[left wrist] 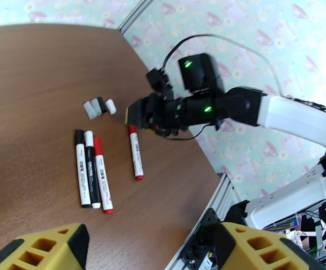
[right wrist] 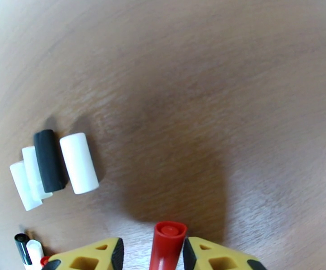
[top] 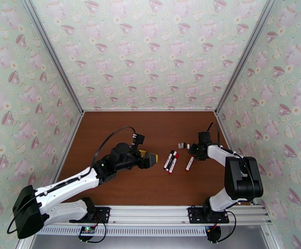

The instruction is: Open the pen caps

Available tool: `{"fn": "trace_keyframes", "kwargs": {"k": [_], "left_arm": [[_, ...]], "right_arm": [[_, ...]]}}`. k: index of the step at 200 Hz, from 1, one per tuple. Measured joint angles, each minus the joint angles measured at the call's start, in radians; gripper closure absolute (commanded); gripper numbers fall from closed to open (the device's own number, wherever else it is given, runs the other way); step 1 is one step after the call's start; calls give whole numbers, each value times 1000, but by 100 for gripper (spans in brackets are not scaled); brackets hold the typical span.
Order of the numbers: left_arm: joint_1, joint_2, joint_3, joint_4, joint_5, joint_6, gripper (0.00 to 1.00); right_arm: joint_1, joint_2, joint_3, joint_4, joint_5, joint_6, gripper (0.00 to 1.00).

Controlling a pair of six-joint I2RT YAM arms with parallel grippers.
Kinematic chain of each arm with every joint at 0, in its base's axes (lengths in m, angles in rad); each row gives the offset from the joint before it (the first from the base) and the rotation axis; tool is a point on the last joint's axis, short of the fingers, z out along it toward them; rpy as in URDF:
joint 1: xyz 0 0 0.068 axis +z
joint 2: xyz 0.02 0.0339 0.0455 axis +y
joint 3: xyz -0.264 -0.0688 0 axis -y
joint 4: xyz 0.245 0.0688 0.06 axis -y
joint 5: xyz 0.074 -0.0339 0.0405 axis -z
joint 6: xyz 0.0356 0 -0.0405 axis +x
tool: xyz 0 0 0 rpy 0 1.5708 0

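A white pen lies right of centre, and its red pen cap points at my right gripper. The yellow fingers straddle this cap: the right pad touches it, a gap shows on the left, and the pen still rests on the table. The same gripper hangs over that cap end. Three more capped pens lie side by side, just right of my left gripper, which is open and empty.
Loose short cylinders, three white and one black, lie in a row beyond the pens. The patterned right wall stands close behind the right arm. Bare brown table stretches to the back and left.
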State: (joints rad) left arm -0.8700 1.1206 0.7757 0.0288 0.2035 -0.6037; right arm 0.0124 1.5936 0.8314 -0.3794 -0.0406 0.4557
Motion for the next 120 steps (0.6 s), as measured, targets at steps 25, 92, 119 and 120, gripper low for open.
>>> {"fn": "trace_keyframes", "kwargs": {"k": [25, 92, 119, 120], "left_arm": [[4, -41, -23, 35, -9, -1, 4], [25, -60, -71, 68, -8, -26, 0], [25, -60, -71, 69, -7, -30, 0], [25, -60, -72, 70, -7, -30, 0]], "right_arm": [[0, 0, 0, 0, 0, 0, 59], [0, 23, 1, -4, -1, 0, 60], [0, 31, 12, -16, 0, -1, 64], [0, 31, 13, -17, 0, -1, 64]]}}
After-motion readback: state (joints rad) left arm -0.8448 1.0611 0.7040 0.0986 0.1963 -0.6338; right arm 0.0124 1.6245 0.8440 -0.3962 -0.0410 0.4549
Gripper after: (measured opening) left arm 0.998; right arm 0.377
